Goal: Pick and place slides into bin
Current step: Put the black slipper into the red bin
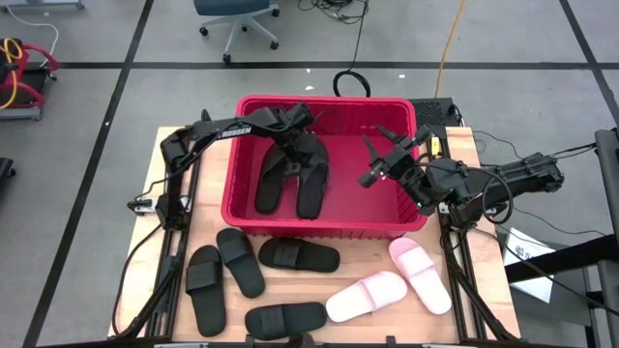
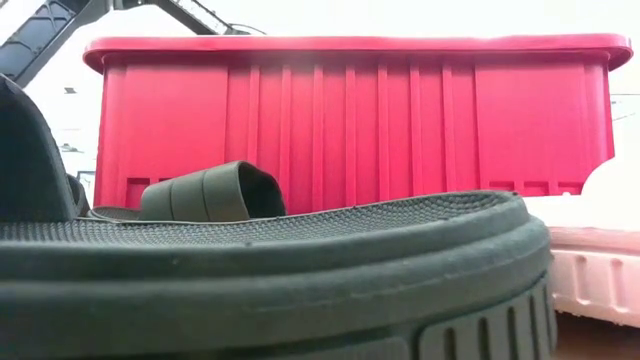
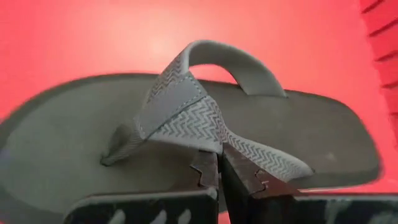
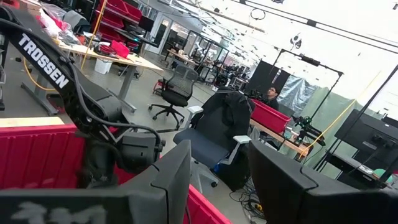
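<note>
The red bin stands mid-table with two black slides lying in it. My left gripper reaches down into the bin from its far left corner and is shut on a dark slide by the strap. Which of the two slides it holds, the high view does not show. My right gripper hangs open over the bin's right part, holding nothing; its fingers point level toward the left arm. My left gripper pinches the slide's zigzag-patterned strap between its two fingers, at the strap's lower edge on one side arm. The fingers come slanting down from above. The slide lies sole-down over the bin's floor; whether it touches the floor I cannot tell.
In front of the bin lie several black slides and two pink ones. In the low view a black sole fills the foreground before the bin's wall.
</note>
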You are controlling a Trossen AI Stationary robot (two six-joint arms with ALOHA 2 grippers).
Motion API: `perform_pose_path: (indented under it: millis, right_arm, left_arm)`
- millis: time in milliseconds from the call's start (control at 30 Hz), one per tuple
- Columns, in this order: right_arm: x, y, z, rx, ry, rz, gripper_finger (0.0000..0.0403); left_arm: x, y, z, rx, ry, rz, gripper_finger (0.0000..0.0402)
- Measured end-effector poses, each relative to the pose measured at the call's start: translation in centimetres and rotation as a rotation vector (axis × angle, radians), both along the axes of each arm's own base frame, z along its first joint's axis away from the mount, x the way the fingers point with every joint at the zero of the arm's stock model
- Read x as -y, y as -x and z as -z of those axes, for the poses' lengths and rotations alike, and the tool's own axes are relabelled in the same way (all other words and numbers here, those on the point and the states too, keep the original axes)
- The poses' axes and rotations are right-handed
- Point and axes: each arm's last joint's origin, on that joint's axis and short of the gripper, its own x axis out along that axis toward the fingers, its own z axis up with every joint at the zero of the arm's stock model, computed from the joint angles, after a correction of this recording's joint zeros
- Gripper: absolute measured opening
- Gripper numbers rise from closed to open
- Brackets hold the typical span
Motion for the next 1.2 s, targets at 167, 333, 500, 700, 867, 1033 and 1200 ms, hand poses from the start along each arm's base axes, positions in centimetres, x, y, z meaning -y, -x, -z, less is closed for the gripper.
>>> perform_pose_path:
  millis: [167,333,500,700,867,1033,1200]
  right_arm:
    - [0.0,0.0,0.0,0.000,0.000,0.000,0.0153]
    - [0.0,0.0,0.0,0.004,-0.001,0.001,0.0153]
    - [0.0,0.0,0.0,0.007,-0.002,0.001,0.0153]
    - [0.0,0.0,-0.1,0.007,-0.002,0.001,0.0153]
    - [0.0,0.0,-0.1,0.007,-0.002,0.001,0.0153]
    - [0.0,0.0,-0.1,0.007,-0.001,-0.001,0.0153]
    - [0.0,0.0,-0.1,0.008,-0.001,-0.002,0.0153]
  left_arm:
    - [-0.3,-0.3,0.5,-0.014,-0.045,-0.022,0.0000]
    - [-0.5,-0.1,0.6,-0.050,-0.103,-0.034,0.0000]
    - [-0.6,0.0,0.8,-0.080,-0.138,-0.036,0.0000]
    - [-0.8,-0.2,1.9,-0.103,-0.139,-0.025,0.0000]
    - [-0.9,-0.3,2.2,-0.112,-0.171,-0.019,0.0000]
    - [-1.0,-0.3,2.2,-0.115,-0.180,-0.015,0.0000]
    - [-1.2,-0.2,2.3,-0.140,-0.212,-0.035,0.0002]
